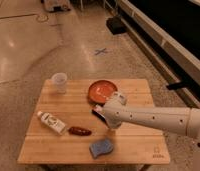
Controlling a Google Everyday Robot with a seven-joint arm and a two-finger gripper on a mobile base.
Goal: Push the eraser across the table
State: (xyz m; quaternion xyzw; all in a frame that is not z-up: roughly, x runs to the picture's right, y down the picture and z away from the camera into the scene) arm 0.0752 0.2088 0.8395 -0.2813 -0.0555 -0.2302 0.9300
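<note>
The eraser [97, 110] lies near the middle of the bamboo table [138, 142], just below the orange bowl. Only its dark left edge and a bit of red top show; the rest is hidden behind my gripper. My gripper [107, 119] is at the end of the white arm that reaches in from the right. It is low over the table centre, right against the eraser's right side.
An orange bowl [102, 91] sits behind the gripper. A clear plastic cup [59, 82] stands at the back left. A white tube with a red label [52, 123] and a small red-brown piece [79, 131] lie at the left. A wavy blue sponge [101, 147] is near the front edge. A dark logo [157, 155] marks the front right corner.
</note>
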